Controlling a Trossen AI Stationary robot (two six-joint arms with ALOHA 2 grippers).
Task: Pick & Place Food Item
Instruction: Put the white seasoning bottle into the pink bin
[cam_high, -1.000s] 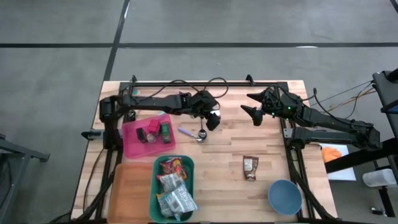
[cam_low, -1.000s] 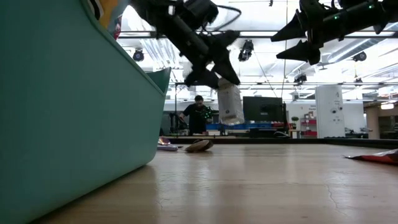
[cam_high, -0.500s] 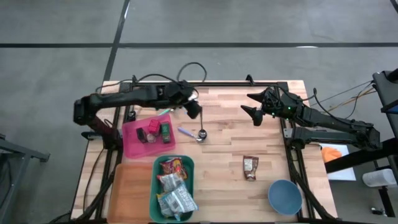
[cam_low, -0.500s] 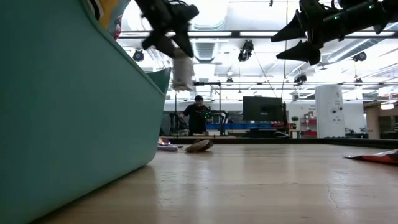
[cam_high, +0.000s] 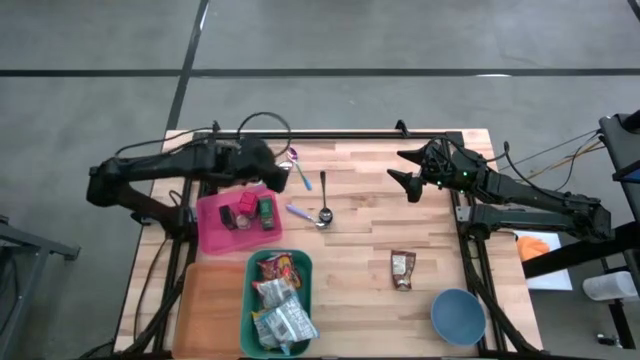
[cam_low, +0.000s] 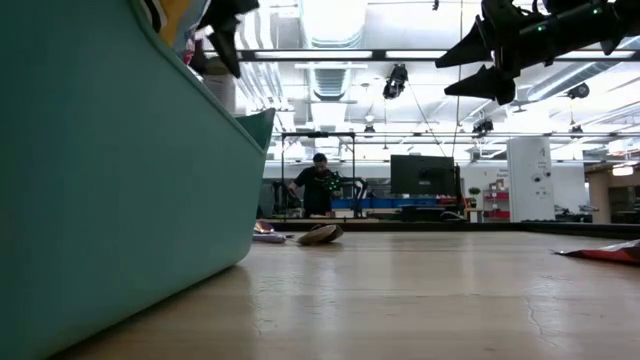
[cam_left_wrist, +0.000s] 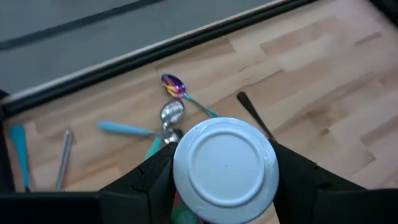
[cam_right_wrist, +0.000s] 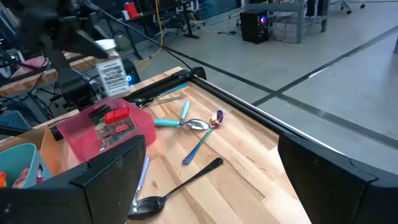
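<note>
A white round container (cam_left_wrist: 225, 165) with a barcode label (cam_right_wrist: 112, 74) hangs in the air, with my left gripper (cam_high: 264, 170) shut on it, above the far edge of the pink tray (cam_high: 212, 232). The low view shows the container (cam_low: 220, 88) high above the table. My right gripper (cam_high: 405, 170) hangs open and idle above the table's far right part, nothing between its fingers. My left gripper pinches the white container between its two fingers, one finger (cam_left_wrist: 154, 179) on each side of its round wall (cam_left_wrist: 181, 167). The fingers slant down from the table's left side. One flat round end faces my wrist camera. The container is lifted clear of table and tray.
The pink tray holds small red and green items. A teal bin (cam_high: 306, 262) with snack packets and an orange tray (cam_high: 205, 305) sit near the front left. Spoons (cam_high: 322, 200) lie mid-table, a brown packet (cam_high: 402, 268) and a blue bowl (cam_high: 458, 315) at the right front.
My left gripper has carried the white container up and toward the table's left edge, from above the spoons to above the pink tray's far edge, rolling and tipping as it went. The container has stayed in the hold, clear of the table.
</note>
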